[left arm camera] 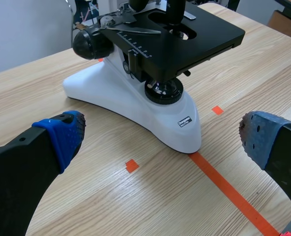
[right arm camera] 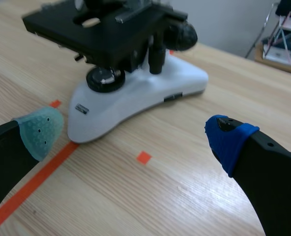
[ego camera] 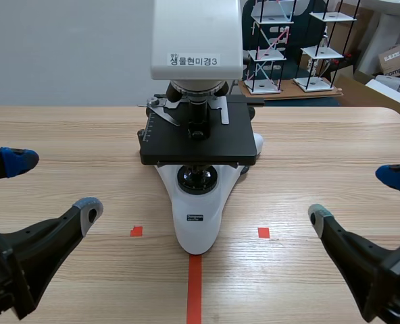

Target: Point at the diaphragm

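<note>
A white microscope with a black stage stands at the table's middle. Its diaphragm sits under the stage, above the round black lamp lens; in the left wrist view it shows as dark parts below the stage, and its small lever pokes out in the right wrist view. My left gripper hangs open at the near left, well short of the microscope base. Open too, my right gripper is at the near right, with the base ahead of it.
A white label with writing is on the microscope head. Past the table's far edge stand wire-frame models and cardboard boxes. Bare wood lies on both sides of the microscope.
</note>
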### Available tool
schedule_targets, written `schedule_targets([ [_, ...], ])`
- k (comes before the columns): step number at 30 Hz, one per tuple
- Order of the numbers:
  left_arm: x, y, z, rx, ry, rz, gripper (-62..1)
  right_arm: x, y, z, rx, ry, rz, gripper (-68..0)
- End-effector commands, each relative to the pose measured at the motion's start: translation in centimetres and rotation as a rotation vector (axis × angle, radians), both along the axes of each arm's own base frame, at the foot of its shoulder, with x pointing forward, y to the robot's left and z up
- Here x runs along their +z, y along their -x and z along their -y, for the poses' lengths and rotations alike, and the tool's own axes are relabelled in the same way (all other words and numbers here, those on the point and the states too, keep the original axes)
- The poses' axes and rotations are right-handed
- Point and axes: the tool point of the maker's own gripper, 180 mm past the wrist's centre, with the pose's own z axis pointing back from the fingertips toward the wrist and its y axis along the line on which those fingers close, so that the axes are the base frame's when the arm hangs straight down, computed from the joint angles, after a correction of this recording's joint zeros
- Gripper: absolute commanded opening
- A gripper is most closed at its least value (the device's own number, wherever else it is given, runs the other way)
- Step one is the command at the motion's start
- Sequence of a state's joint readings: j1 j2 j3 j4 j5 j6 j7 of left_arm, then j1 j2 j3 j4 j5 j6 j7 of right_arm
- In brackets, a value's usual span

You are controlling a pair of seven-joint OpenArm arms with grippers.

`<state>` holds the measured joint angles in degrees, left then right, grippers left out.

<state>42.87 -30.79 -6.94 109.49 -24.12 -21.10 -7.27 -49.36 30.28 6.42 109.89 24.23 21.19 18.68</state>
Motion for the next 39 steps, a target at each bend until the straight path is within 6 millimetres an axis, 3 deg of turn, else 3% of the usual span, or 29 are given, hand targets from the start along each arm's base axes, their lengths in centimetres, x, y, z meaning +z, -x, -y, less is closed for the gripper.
schedule_targets([
  [1,0.85,-0.12,0.22,-0.002,0.023,0.023,1.4,1.14,-0.71,0.08,-0.002,-0.006,0.044,-3.5],
  [39,0.9,-0.17,0.22,-0.002,0.021,0.026,1.4,1.75,-1.08,0.06,0.006,-0.007,0.073,-3.5],
])
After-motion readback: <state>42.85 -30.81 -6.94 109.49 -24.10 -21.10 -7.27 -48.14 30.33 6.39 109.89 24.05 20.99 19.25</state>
